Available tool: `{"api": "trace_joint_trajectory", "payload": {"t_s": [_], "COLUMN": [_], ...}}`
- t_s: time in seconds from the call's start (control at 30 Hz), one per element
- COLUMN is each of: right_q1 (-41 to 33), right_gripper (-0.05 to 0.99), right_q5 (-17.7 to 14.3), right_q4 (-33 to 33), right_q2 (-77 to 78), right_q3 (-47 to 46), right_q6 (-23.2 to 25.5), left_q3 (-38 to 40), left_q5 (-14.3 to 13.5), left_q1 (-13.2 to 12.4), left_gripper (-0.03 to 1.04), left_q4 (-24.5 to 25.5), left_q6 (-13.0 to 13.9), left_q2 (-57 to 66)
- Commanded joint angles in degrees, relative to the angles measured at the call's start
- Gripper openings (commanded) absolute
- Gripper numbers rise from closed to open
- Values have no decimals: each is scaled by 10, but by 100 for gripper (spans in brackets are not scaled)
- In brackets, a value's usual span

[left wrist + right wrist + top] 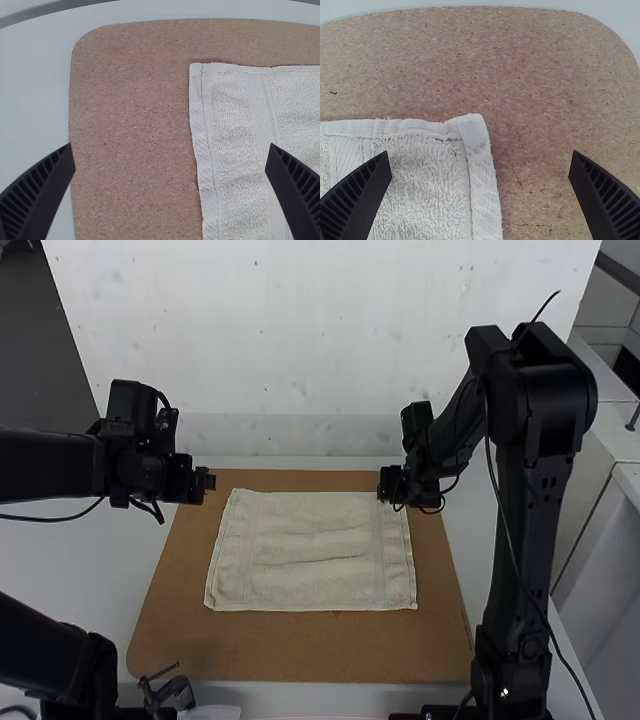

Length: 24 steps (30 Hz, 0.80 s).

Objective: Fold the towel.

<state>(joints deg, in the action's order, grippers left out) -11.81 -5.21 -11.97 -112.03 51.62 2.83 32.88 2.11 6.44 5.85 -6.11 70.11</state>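
Note:
A cream towel (315, 550) lies spread on the brown board, with slight wrinkles across its middle. My left gripper (208, 482) is beside the towel's far left corner, apart from it. My right gripper (386, 486) is at the far right corner. In the left wrist view, my left gripper (170, 155) stands wide open above the board and the edge of the towel (227, 125), holding nothing. In the right wrist view, my right gripper (480, 165) is wide open too, its fingers on either side of the corner of the towel (430, 175), not gripping it.
The brown cork board (300, 655) reaches past the towel on every side and rests on a white table (90, 550). A white wall stands behind. At the near left, a small dark object (170, 692) lies by the board's edge.

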Motion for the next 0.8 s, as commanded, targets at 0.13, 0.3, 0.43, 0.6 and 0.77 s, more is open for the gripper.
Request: {"api": "trace_joint_trajectory", "payload": {"t_s": [0.13, 0.3, 0.43, 0.6, 0.77], "right_q1": [-16, -22, -24, -22, -22], "right_gripper": [69, 2, 2, 2, 2], "right_q5": [-26, -43, -51, -52, -52], "right_q4": [14, 16, 30, 31, 30], "right_q2": [-52, -61, -57, -53, -53], "right_q3": [52, 50, 51, 47, 45], "right_q6": [17, 19, 19, 18, 18], "left_q3": [8, 17, 59, 133, 213], "left_q5": [15, 12, 11, 9, 2], "left_q1": [-5, -6, -3, 3, 16], "left_gripper": [98, 98, 97, 97, 97], "left_q4": [-6, -19, -18, -12, 14], "left_q6": [-4, -5, -7, -7, -15], "left_q2": [5, 50, 133, 243, 328]}}
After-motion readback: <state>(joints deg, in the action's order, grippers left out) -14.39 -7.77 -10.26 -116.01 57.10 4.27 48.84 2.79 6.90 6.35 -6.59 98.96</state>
